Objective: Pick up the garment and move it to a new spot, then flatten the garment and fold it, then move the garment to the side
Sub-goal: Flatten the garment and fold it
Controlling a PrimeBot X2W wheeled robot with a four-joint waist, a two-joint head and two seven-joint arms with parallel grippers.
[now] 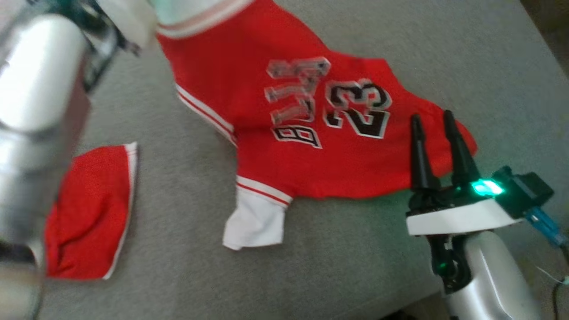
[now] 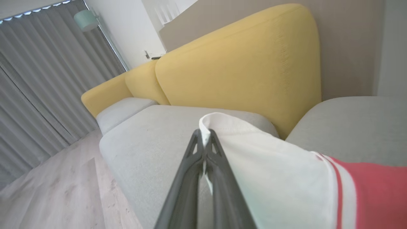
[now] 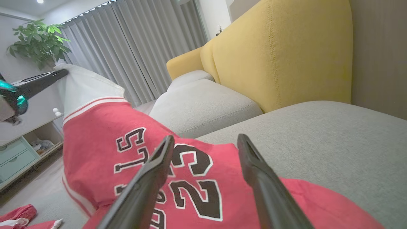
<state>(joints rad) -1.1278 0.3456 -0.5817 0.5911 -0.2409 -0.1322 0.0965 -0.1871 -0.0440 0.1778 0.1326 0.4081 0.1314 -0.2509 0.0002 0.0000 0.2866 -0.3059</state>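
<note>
Head view, garment: the red jersey (image 1: 302, 146) lies rumpled on the grey sofa seat (image 1: 178, 275), with one white sleeve (image 1: 186, 13) raised at the top left.
Head view, right gripper (image 1: 431, 116): its jaws are apart, over the jersey's near right edge, holding nothing.
Head view, bystander: the red shorts (image 1: 89, 209) lie well apart, lower left.
Left wrist view, left gripper (image 2: 205, 132): its jaws are clamped together on the white sleeve's edge, with the yellow backrest (image 2: 241, 63) beyond.
Left wrist view, grip judgement: only a thin bite of cloth is held, so it may slip.
Right wrist view, next move: hold the open fingers (image 3: 152, 168) nearly still while the left gripper opens to let go of the sleeve, and keep clear of the shorts.
</note>
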